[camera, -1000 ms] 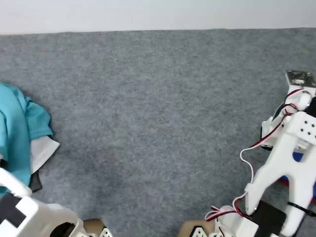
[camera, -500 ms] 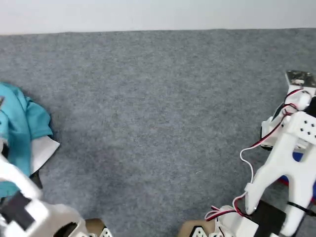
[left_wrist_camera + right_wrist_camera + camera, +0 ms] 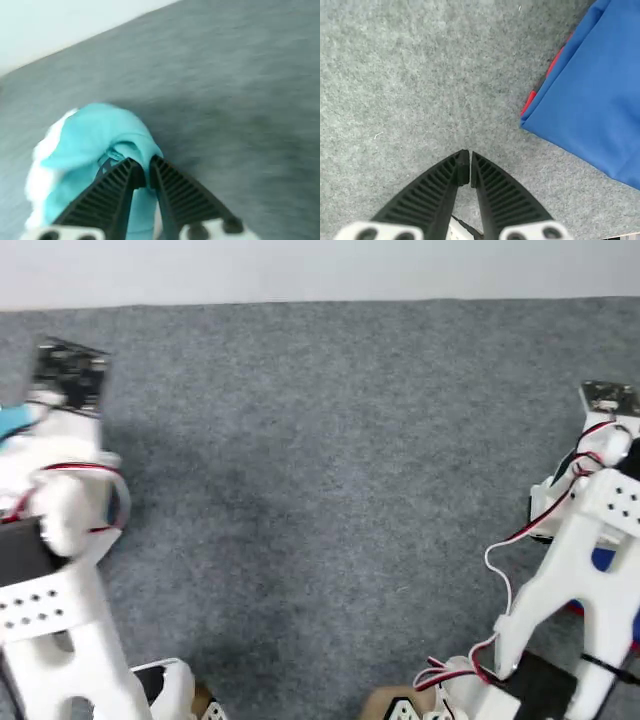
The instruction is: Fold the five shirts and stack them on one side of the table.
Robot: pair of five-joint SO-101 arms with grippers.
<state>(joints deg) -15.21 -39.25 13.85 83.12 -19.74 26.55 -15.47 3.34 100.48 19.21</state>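
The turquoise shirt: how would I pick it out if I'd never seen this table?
Find the grey table, then the left gripper over one side of it. At the gripper's tips hangs a crumpled turquoise shirt. It is the bright top layer; the cloth beneath it is white.

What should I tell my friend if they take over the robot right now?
Left gripper: shut or nearly so, pinching the teal shirt and lifting it well above the table.
Right gripper: shut, holding nothing, above the bare grey table.
Things: the teal shirt hangs from the left gripper over a white shirt at the left side. A blue shirt lies flat on a red cloth at the right side.
Done: the blue shirt looks folded.
Left: fold the teal and white ones, then put all the shirts in one stack.
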